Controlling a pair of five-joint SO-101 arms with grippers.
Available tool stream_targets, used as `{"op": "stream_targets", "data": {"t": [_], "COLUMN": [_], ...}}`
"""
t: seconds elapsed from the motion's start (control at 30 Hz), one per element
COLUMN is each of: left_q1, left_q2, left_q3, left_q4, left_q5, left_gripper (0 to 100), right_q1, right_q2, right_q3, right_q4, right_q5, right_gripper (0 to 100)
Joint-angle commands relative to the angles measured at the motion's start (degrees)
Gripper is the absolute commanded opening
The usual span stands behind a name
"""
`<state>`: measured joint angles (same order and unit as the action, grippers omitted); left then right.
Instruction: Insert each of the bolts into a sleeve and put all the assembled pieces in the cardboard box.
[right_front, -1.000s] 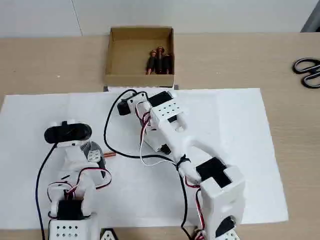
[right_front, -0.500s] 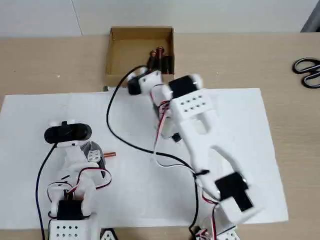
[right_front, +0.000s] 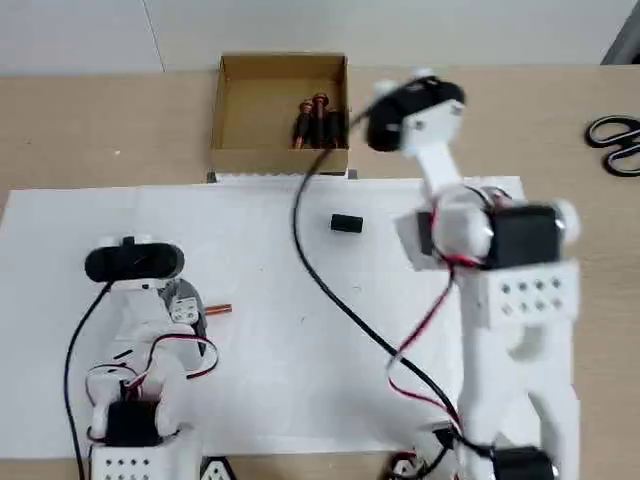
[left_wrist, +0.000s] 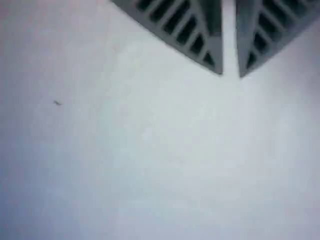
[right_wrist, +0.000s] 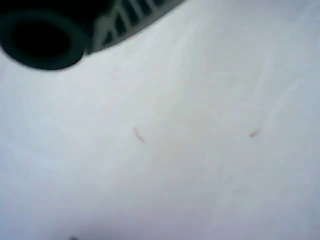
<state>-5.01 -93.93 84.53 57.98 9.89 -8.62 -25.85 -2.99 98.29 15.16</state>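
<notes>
**Sleeve (right_front: 346, 223) uncovered as the right arm (right_front: 510, 290) swings aside**

Half a second ago the right arm stretched across the middle of the paper sheet (right_front: 300, 390) toward the cardboard box (right_front: 245, 100). Now it has pulled back and risen over the sheet's right part. The black sleeve it covered lies in plain sight on the sheet, short of the box's near right corner. The three assembled pieces (right_front: 318, 120) lie as before in the box's right half, against its near wall. The bolt (right_front: 218, 310) and the left arm (right_front: 140, 330) have not shifted.

The sleeve has bare paper on every side and is well apart from both arms. The box stands just beyond the sheet's far edge, about midway along the desk (right_front: 100, 120). Scissors (right_front: 615, 142) lie at the desk's right edge, well apart from the rest.

The right arm stands tall from its base at the desk's near edge, its forearm reaching toward the far edge, with its wrist camera (right_front: 415, 100) high, just right of the box. Whether the right gripper (right_wrist: 122, 22) is open or closed cannot be told. The left arm crouches folded at the sheet's near left, wrist turned down. The left gripper (left_wrist: 230, 75) hangs over the paper with its fingers (left_wrist: 200, 35) drawn together to a thin slit. The copper bolt lies on the sheet just beside it, on the side toward the desk's right edge.
</notes>
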Motion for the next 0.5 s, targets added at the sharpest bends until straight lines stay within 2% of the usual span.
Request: {"op": "stream_targets", "data": {"t": [0.0,0.1,0.2,0.33,0.47], "left_q1": [-2.02,-4.4,-6.95,-9.76,-11.43], "left_q2": [0.44,5.89,17.23,35.34,50.81], "left_q3": [-9.63,-15.69,-24.31,-39.6,-56.4], "left_q4": [3.78,5.45,8.26,13.45,21.89], "left_q5": [-2.46,-5.89,-6.42,-6.42,-6.42], "left_gripper": [1,1,1,1,1], "right_q1": [5.67,8.75,10.33,11.03,13.23], "right_q2": [-7.69,-13.93,-19.38,-25.36,-29.76], "right_q3": [7.56,13.98,20.92,29.71,30.95], "right_q4": [0.66,0.57,0.57,0.04,-1.19], "right_q5": [-0.26,-0.18,-0.09,-0.18,-0.18], "right_gripper": [0.6,0.7,0.7,0.5,0.7]}}
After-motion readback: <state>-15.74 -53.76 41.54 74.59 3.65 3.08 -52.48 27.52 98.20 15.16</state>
